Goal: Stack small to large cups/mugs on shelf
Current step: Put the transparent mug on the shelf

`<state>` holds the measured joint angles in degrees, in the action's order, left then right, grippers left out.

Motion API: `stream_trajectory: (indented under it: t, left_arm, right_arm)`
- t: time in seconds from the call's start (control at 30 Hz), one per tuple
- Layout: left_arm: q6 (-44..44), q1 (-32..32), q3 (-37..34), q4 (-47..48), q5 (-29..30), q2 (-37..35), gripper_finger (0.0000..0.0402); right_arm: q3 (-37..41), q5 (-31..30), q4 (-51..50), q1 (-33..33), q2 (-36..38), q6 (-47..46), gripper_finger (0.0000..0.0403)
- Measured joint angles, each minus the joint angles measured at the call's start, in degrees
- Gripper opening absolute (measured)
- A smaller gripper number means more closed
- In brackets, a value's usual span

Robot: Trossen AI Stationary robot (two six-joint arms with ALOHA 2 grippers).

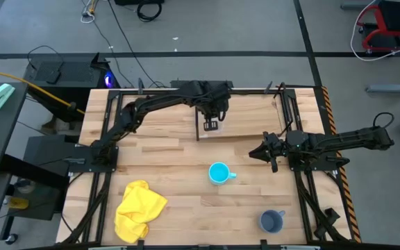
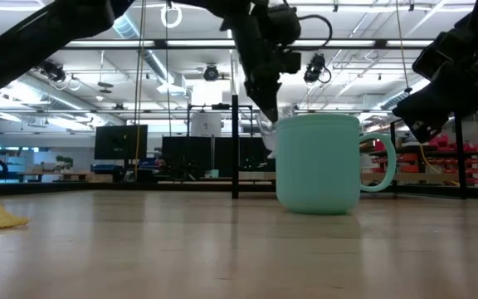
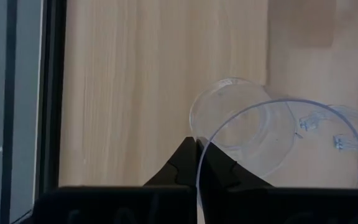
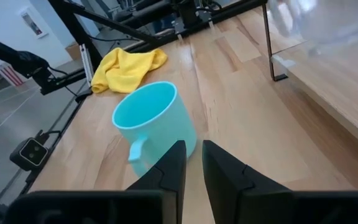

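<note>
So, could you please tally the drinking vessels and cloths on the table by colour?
Clear cup: 1
Cyan mug: 1
Grey-blue mug: 1
Yellow cloth: 1
Total: 4

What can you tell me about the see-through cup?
The clear cup looks like thin, glassy plastic, round, with an open rim and a smaller base. It is tilted, not upright. The left gripper is shut on its rim, one finger inside and one outside, holding it over the light-wood shelf at the table's far side. Whether it touches the shelf is unclear.
</note>
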<state>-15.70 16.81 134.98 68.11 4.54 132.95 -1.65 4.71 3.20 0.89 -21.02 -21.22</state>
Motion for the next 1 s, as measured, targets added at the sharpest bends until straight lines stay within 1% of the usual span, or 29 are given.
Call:
stream_trajectory:
  t: [0.23, 0.47, 0.67, 0.87, 1.0]
  left_arm:
    - [0.3, 0.8, 0.0, 0.4, 0.1, 2.1, 0.0005]
    - [1.2, 1.7, 0.0, 0.2, 0.2, 2.3, 0.0005]
    - [1.4, 2.0, 0.0, 0.2, 0.1, 2.3, 0.0020]
    - [1.4, 2.1, 0.0, 0.2, 0.2, 2.7, 0.0007]
    - [1.5, 2.1, 0.0, 0.2, 0.2, 2.7, 0.0017]
  right_arm:
    - [0.0, 0.0, 0.3, 0.0, -0.3, 0.7, 0.0062]
    - [0.0, -0.2, 0.4, 0.0, -0.4, 0.9, 0.0062]
    - [0.0, -0.2, 0.4, 0.0, -0.4, 0.9, 0.0062]
    - [0.0, -0.2, 0.4, 0.0, -0.4, 1.5, 0.0062]
    - [0.0, -3.2, 1.3, 0.0, -0.4, 1.9, 0.0062]
